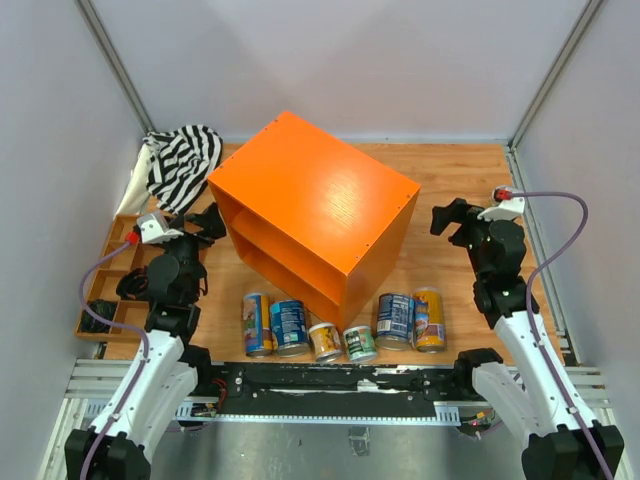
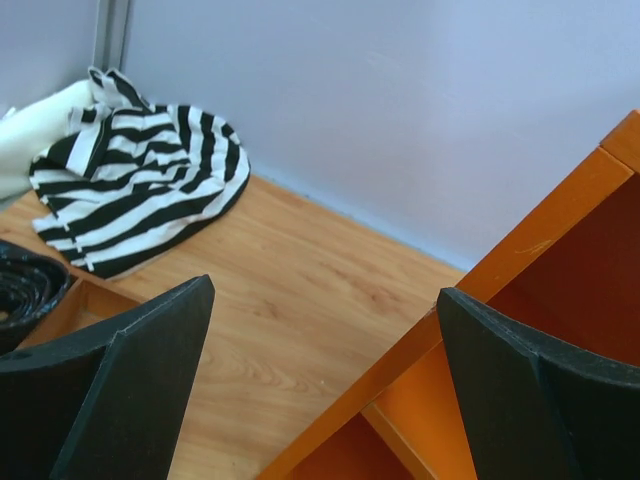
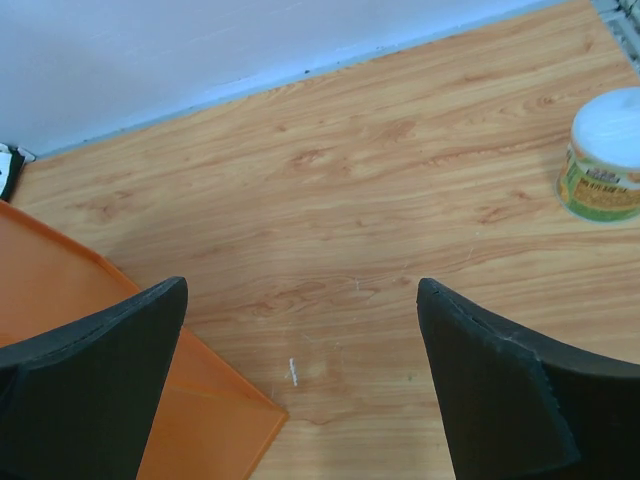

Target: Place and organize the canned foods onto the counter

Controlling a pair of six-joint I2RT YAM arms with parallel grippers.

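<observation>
We haven't really started: canned foods (image 1: 288,327) line up on the table (image 1: 455,170) by the near edge, none on the orange counter (image 1: 320,200) yet. Our left gripper (image 2: 325,295) and right gripper (image 3: 300,290) gape apart, empty.

Small can (image 3: 605,152) clipped at frame edge; tray (image 1: 110,245) partly behind left arm (image 1: 175,278).

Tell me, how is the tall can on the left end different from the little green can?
The tall can stands much higher than the little green can. The tall can's label is yellow and blue; the little green can's is green. The tall can ends the row; the little green can sits near its middle. Both stand on the table, not on the orange counter.
</observation>
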